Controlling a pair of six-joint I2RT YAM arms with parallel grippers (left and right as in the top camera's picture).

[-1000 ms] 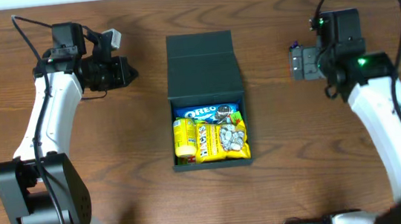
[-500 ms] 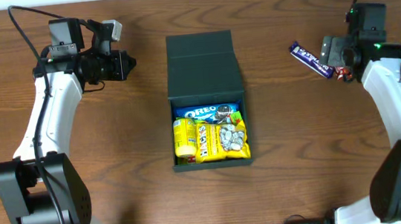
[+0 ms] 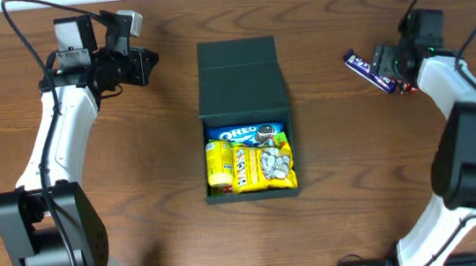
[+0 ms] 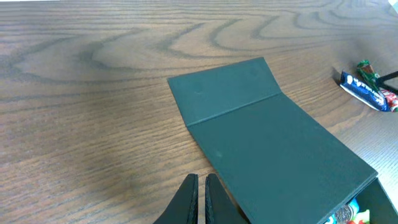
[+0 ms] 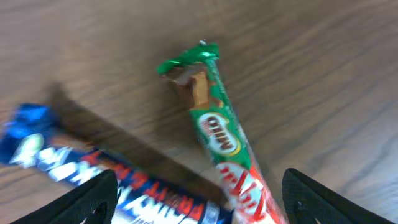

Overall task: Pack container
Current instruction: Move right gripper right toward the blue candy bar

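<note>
Overhead, your brown wood-grain counter [image 3: 139, 205] carries the matte dark cardboard container [image 3: 241, 79] at centre, its flap thrown back and glossy packets [image 3: 250, 158] inside. Left wrist: the left fingers [image 4: 191, 199] are pinched together, empty, beside that flap. Right wrist: the right fingers [image 5: 93, 199] are spread wide, gripping nothing, over a crinkly green bar [image 5: 217, 134] and a blue bar [image 5: 74, 165]. Closing here may snag both bars, or the fingers may skid off the foil.
</note>
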